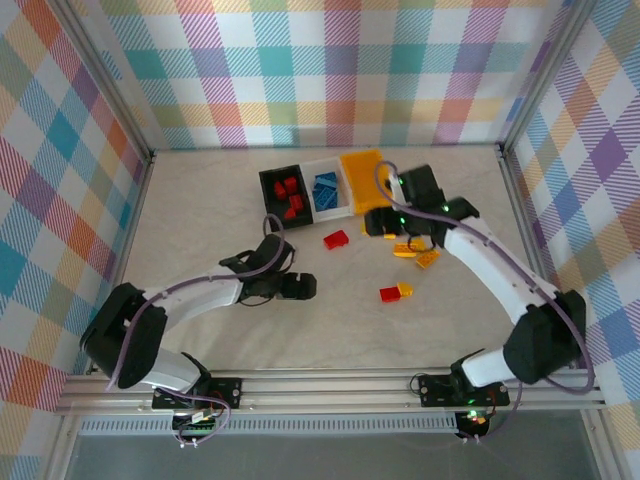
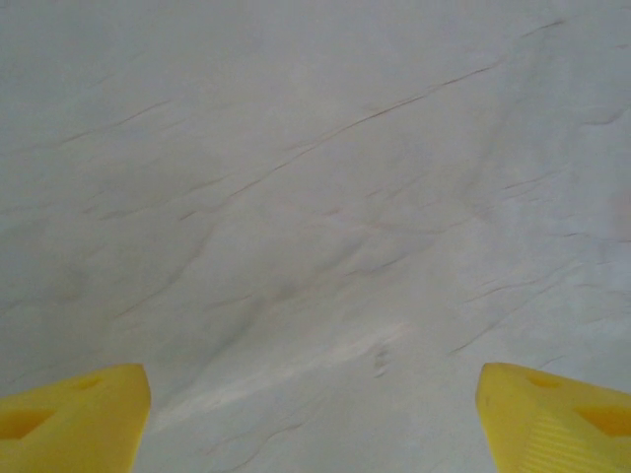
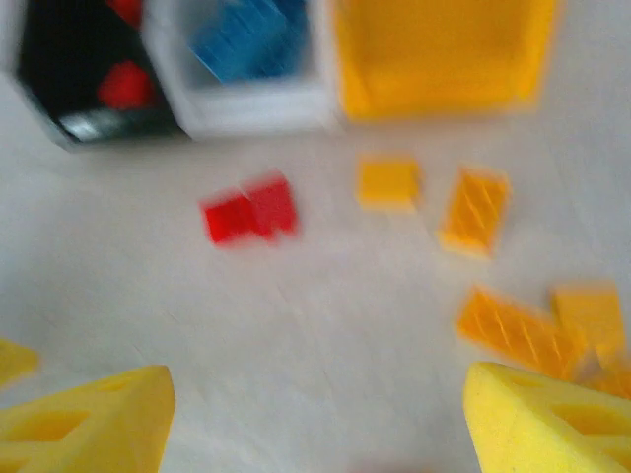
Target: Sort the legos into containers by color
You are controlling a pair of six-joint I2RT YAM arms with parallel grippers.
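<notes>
Light: bright, even and soft across the table (image 1: 200, 230).
Shadows: faint, soft-edged, beneath the left arm (image 1: 200, 295).
Right wrist: strongly blurred; red lego (image 3: 249, 209) and yellow-orange bin (image 3: 434, 54) smeared.
Left wrist: table sharp, fingertips (image 2: 74, 419) soft.

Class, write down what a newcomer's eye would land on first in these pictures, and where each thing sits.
Bright plaid walls ring the table. At its far middle stands a row of three bins: a black bin holding red bricks, a white bin holding blue bricks, and a yellow-orange bin. Loose bricks, red and yellow-orange, lie in front of them, by the open right end effector.
</notes>
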